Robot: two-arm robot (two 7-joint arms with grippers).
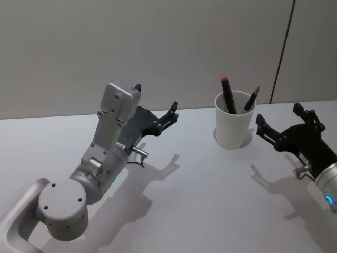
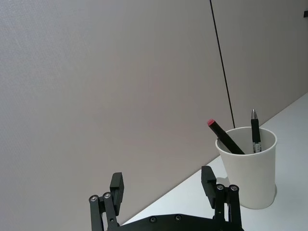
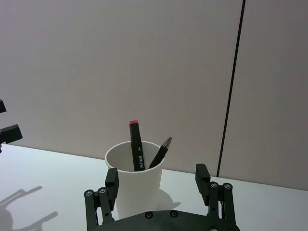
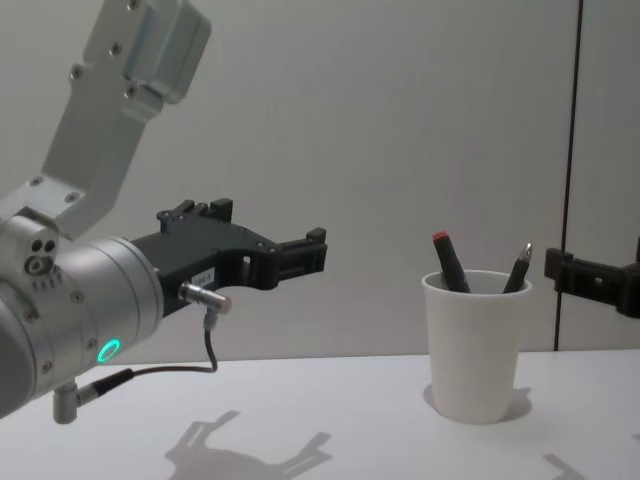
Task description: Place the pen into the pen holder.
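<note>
Two pens, a red-capped marker (image 1: 227,94) and a ballpoint pen (image 1: 251,98), are standing in the paper cup (image 1: 234,129); the left gripper (image 1: 156,109) and right gripper (image 1: 279,118) are hovering spread wide, empty, either side of the cup.

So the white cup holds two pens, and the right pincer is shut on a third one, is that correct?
Not quite. The white cup does hold two pens, a red-capped marker and a black pen, but the right pincer is open and empty, as the right wrist view shows.
</note>
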